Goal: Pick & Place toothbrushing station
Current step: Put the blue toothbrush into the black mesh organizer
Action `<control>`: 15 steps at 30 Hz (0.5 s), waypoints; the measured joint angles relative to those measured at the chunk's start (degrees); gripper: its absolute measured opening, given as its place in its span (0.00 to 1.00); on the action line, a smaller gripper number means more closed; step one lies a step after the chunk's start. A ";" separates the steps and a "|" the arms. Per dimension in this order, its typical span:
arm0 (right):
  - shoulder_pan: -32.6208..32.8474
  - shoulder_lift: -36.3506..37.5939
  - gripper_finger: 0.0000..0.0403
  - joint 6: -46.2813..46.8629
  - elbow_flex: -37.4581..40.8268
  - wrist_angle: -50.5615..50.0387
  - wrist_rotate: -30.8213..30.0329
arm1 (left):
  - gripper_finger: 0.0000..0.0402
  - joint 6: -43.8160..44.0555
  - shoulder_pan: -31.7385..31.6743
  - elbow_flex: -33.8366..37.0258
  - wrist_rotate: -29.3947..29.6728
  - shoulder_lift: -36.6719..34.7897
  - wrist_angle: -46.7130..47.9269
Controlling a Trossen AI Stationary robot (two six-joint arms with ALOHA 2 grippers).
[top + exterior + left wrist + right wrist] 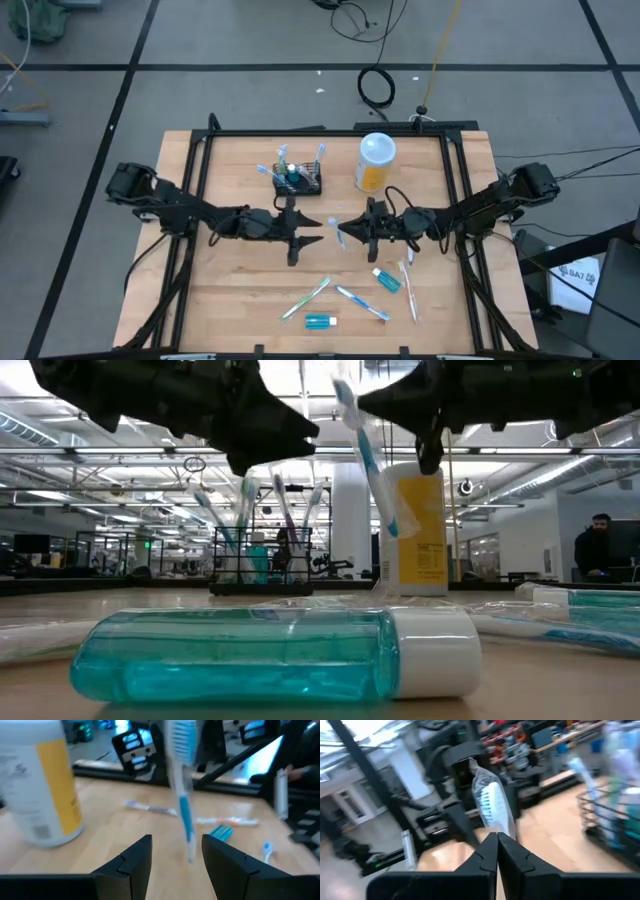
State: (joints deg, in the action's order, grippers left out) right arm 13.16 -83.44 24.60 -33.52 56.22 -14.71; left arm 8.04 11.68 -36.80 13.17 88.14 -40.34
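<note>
The black slatted toothbrushing station [298, 180] stands at the table's far middle with several toothbrushes and a blue bottle in it; it also shows in the low view [262, 560]. My right gripper [347, 232] is at mid-table, shut on a wrapped blue-and-white toothbrush [372, 465]. My left gripper [312, 228] is open and empty, facing it from the left. The toothbrush [182, 795] hangs just beyond my left gripper's fingertips [176, 851]. My right gripper pinches the toothbrush between its two shut fingers [487, 851], just below the wrapped bristle head [492, 810]. The fingers come level from the table's right and lie across the brush. The head sticks up past them. The handle [390, 510] hangs tilted below, clear of the table.
A tall white-lidded container with a yellow-orange label [375, 162] stands right of the station. Several toothbrushes [362, 302] and two blue tubes [387, 280] [320, 321] lie at the near side. One blue tube [270, 655] fills the low view's front. A person [598, 545] stands far behind.
</note>
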 joint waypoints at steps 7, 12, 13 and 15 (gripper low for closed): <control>1.94 0.00 0.00 0.04 -2.71 -1.91 -0.10 | 0.45 -2.46 -0.50 0.00 -8.85 0.12 -6.10; 2.87 0.00 0.00 -0.20 -4.29 -2.99 -0.06 | 0.45 -3.02 -0.57 0.00 -11.46 0.10 -7.88; 3.04 0.00 0.00 -0.21 -4.54 -3.04 -0.09 | 0.45 -3.00 -0.54 0.00 -12.46 0.10 -8.07; 3.14 0.00 0.00 -0.22 -4.91 -2.94 -0.13 | 0.45 -2.77 -0.47 0.00 -13.57 0.11 -8.96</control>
State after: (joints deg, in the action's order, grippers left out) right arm 16.29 -83.44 24.38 -38.44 53.28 -14.84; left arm 5.27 11.21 -36.80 -0.40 88.26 -49.30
